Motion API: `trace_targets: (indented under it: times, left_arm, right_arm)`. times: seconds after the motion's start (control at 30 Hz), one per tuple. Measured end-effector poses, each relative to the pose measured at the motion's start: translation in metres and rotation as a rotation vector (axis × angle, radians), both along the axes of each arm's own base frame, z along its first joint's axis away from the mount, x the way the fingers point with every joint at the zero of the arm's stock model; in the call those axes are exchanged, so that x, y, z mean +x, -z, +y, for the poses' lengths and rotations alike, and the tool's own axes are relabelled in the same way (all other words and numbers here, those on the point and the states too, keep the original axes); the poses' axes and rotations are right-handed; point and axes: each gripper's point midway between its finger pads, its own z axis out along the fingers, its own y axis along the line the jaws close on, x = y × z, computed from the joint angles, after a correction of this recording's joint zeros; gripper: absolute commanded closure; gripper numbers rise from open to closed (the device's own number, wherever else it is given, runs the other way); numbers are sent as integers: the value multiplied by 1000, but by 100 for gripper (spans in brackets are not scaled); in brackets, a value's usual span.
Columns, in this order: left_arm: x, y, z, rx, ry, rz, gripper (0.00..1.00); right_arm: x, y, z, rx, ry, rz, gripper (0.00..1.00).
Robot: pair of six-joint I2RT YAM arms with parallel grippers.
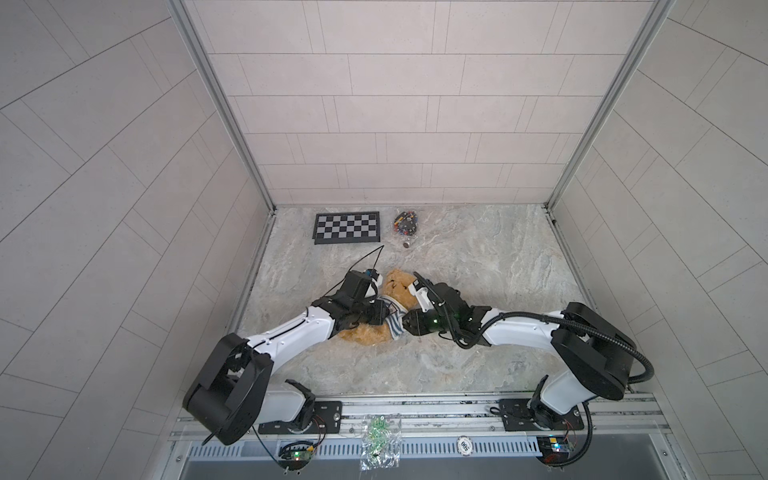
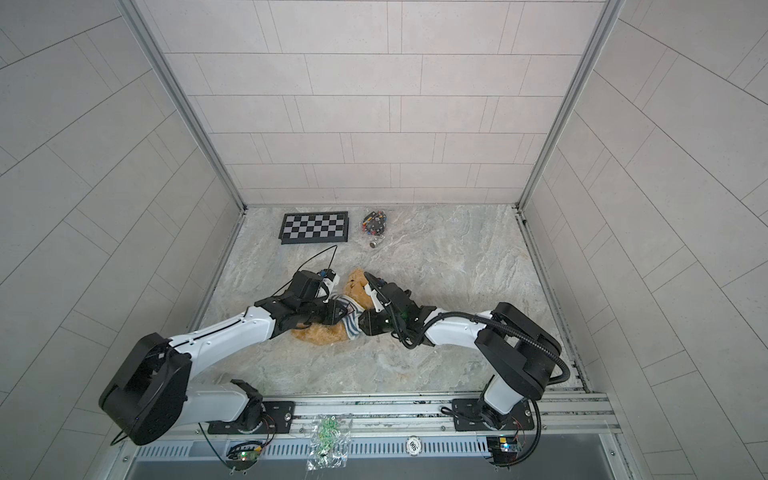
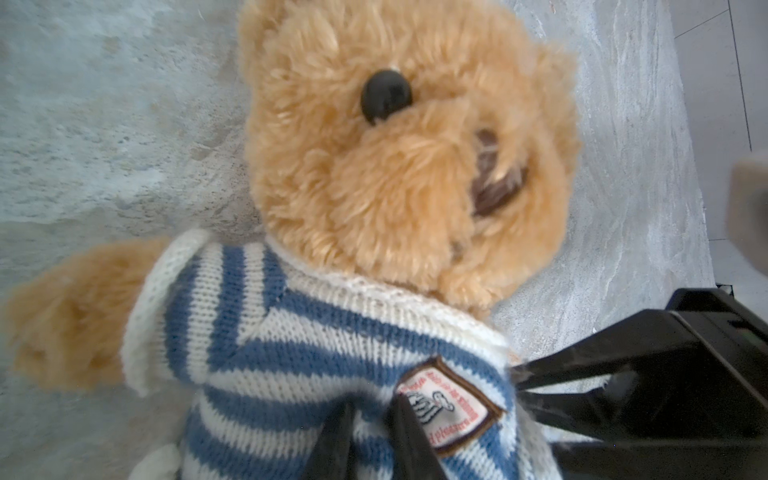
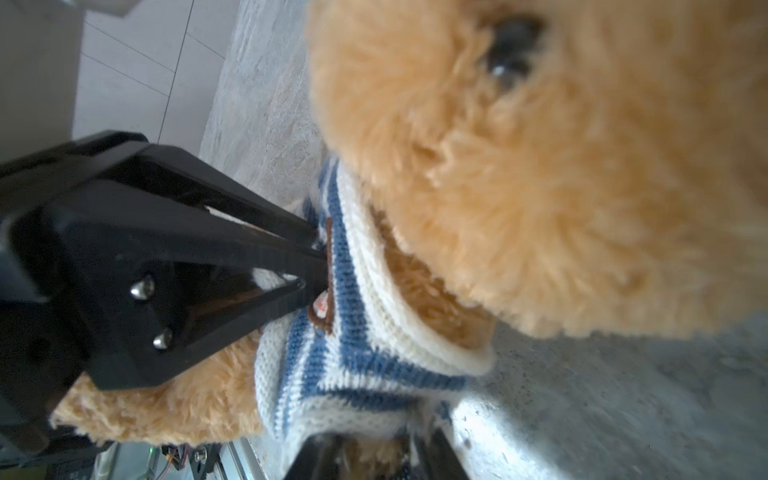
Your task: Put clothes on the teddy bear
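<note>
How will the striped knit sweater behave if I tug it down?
Likely floppy and stretchy: the striped knit sweater is loosely stitched and gapes at the collar. It may drag on the shaggy teddy bear, probably pulling that light toy along.

Teddy bear (image 3: 395, 166) golden-brown, shirt (image 3: 291, 353) blue-and-white striped.

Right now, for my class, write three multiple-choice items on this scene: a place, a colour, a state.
1. The checkered board lies: A at the back left; B at the front; C at the far right.
2. The knit sweater on the teddy bear is white and: A red; B green; C blue.
3. The left jaws: A hang open; B pinch the sweater; C hold the board.
A: by the back wall, beside the bag of parts. C: blue stripes. B: closed beside the patch.
</note>
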Motion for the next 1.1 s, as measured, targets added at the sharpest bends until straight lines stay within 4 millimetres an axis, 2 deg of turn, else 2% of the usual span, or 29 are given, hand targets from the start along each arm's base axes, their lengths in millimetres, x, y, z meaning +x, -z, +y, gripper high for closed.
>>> trace_targets:
  times: [0.27, 0.33, 0.4, 0.53, 0.73, 0.93, 1.03, 1.1]
  left_arm:
    - [-1, 2, 1, -8, -4, -11, 78]
    - [-1, 2, 1, -12, -8, -16, 78]
    - [-1, 3, 1, -14, -10, -17, 78]
    - [-1, 2, 2, -14, -13, -22, 80]
    - [2, 3, 5, -5, -28, -27, 85]
    - [5, 0, 7, -7, -35, -36, 86]
    - [7, -3, 7, -7, -39, -44, 79]
    - [7, -8, 9, -4, -47, -56, 65]
  right_arm:
    - [1, 5, 3, 63, 50, 32, 71]
    - [2, 6, 6, 76, 57, 40, 77]
    - [3, 5, 8, 90, 63, 44, 88]
    - [4, 4, 8, 102, 74, 51, 100]
    - [0, -5, 2, 97, 75, 35, 100]
    - [-9, -29, -7, 108, 68, -10, 100]
    - [-11, -39, -9, 116, 69, -28, 100]
    - [-10, -42, -11, 112, 79, -36, 100]
